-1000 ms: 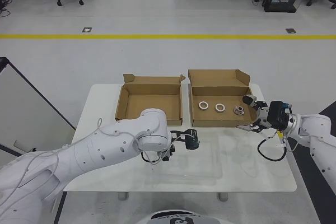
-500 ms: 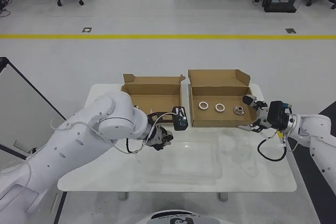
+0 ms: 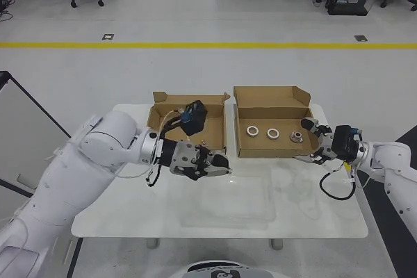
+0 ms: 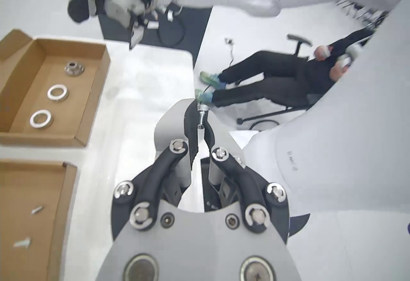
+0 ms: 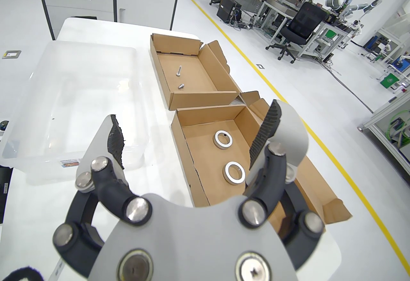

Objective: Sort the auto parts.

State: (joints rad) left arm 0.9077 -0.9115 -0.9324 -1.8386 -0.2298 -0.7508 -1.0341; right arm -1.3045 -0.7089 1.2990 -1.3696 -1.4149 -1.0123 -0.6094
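Left gripper [image 3: 221,167], jaws nearly closed on a small bolt [image 4: 202,115] pinched at the fingertips, hangs just near of the left box [image 3: 214,133], by its near right corner; two screws [image 5: 178,71] lie in that box, so the bolt likely belongs there. It should pass over the near wall and be released low, lest it bounce out. Right gripper [image 3: 304,141], jaws wide and empty, sits at the right end of the right box [image 3: 278,147], clear of the path.

- The desk [image 3: 320,208] is seen from overhead.
- Wrist views are taken close behind the left tool [image 4: 200,122] and right tool [image 5: 193,115].
- The ring box [image 3: 271,147] is shared by all.
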